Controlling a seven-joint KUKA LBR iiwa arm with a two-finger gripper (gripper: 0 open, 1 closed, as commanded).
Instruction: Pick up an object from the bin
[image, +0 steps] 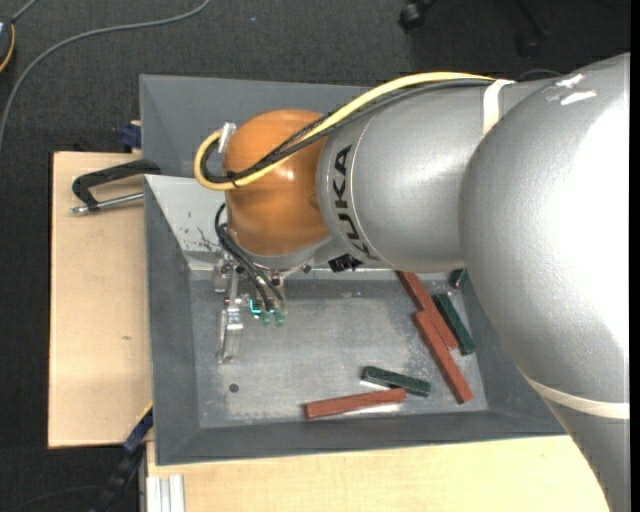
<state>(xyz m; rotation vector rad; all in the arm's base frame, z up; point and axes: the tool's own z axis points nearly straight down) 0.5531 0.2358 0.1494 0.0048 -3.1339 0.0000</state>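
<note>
gripper (248, 305) low over bare upper-left floor of bin (166, 330), cannot tell wide or narrow | red sticks (355, 403), green sticks close together, lower right | grasp and lift likely still left
</note>
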